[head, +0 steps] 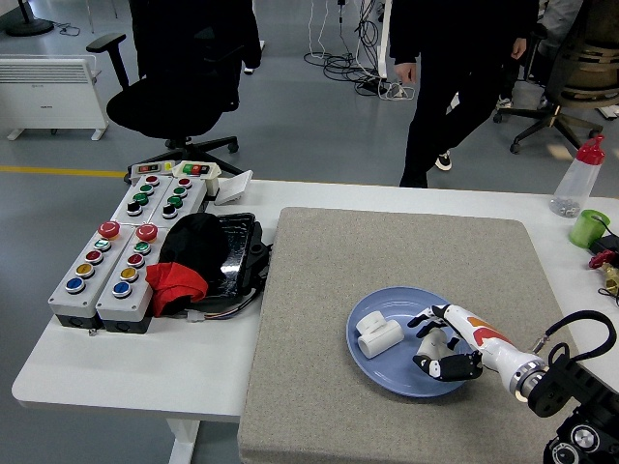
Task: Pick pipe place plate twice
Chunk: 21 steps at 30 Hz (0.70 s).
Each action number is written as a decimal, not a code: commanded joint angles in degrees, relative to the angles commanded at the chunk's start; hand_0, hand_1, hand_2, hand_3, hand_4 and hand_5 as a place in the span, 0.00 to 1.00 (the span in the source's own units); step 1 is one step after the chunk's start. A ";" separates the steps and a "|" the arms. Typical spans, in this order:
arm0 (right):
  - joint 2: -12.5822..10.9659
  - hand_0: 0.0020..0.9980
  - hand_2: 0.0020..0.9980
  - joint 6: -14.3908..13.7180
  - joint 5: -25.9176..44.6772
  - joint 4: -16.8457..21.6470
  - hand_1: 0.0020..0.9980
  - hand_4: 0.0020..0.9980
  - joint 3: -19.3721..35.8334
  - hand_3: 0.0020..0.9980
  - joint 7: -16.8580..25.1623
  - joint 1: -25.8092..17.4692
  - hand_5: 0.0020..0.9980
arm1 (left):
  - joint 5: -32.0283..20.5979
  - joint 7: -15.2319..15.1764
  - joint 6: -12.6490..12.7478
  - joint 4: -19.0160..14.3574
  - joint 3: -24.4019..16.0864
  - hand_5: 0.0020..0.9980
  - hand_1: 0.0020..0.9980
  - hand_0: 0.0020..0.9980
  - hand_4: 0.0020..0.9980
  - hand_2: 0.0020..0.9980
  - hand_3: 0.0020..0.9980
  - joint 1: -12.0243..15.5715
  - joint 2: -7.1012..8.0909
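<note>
Right now we see the right hand, white and black with orange patches, hovering over the round blue plastic plate, fingers spread apart and loosely curved, setting down a second white pipe fitting. Just to its left, inside the plate, lies the first short white plastic pipe fitting, on its side and not touching the hand. Plate sits on the grey felt mat that covers this end of the white counter. Left hand is not in view.

We judge the hand is about to let go of the second pipe. Risks from here:

- Fingertips catch the pipe as they open and roll or push it further left across the smooth plate instead of leaving it in place; the fitting looks rounded and light, so it probably skids easily.
- Hand comes down too low and presses on the plate's near rim, tipping or sliding the plate on the mat and dragging the pipe along.
- Fingers open too early, freeing only one end, so the pipe pivots and drops back out.
- Pipe could get knocked over the far-left rim onto the mat.

Well beyond the hand to its left sit the grey boxes of coloured push buttons and a black-and-red cloth bundle, clear of the reach. A person in dark clothes walks on the floor beyond the counter, hands nowhere near the things.
</note>
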 joint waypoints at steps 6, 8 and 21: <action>0.22 0.96 1.00 0.65 0.77 -0.45 0.91 0.82 1.52 1.00 1.04 0.24 0.38 | 0.17 0.04 0.01 0.01 -0.20 1.00 0.64 0.67 0.46 0.66 0.60 0.00 0.00; 0.20 1.00 1.00 0.66 0.94 -0.29 0.96 0.87 1.92 1.00 1.45 0.27 0.42 | 0.30 0.03 -0.01 0.02 -0.26 1.00 0.64 0.67 0.46 0.66 0.60 0.01 0.00; 0.20 1.00 1.00 -3.46 2.63 2.72 0.96 0.88 6.82 1.00 4.99 -0.99 0.42 | 0.74 0.00 -0.03 0.06 -0.53 1.00 0.64 0.67 0.46 0.66 0.60 -0.04 0.07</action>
